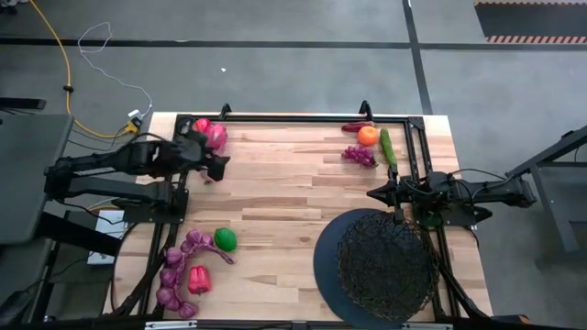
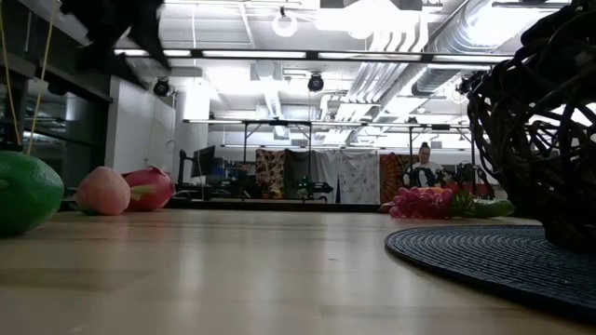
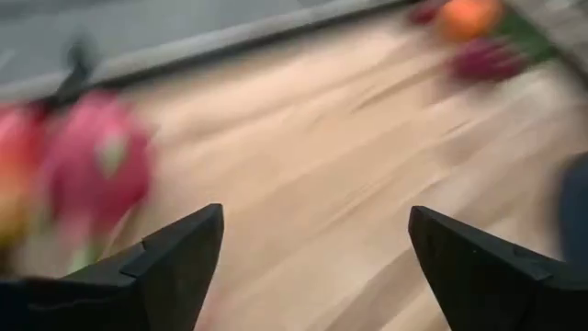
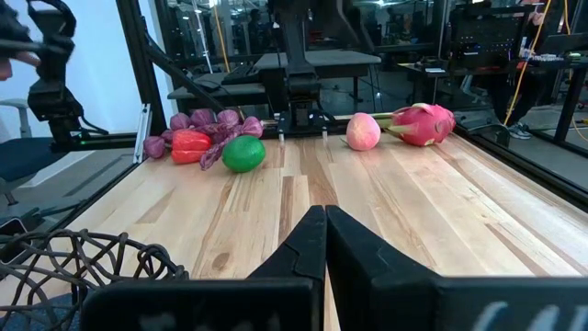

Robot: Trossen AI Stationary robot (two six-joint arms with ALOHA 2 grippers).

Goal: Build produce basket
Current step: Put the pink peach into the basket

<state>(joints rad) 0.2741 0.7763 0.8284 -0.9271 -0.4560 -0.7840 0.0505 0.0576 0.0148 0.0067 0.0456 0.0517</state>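
The left gripper (image 1: 220, 169) is wide open with nothing in it beside the dragon fruit (image 1: 215, 136), likely to grab it for the basket (image 1: 385, 266), while the right gripper (image 1: 374, 193) waits shut.

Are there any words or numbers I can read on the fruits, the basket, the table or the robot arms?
None: no readable word, number, label or sign in any view.
The basket, dragon fruit, peach, green ball and table: bare, no writing.
The left wrist view is too blurred to read anything.
The room behind the table in the low view: anything there is too small to read.
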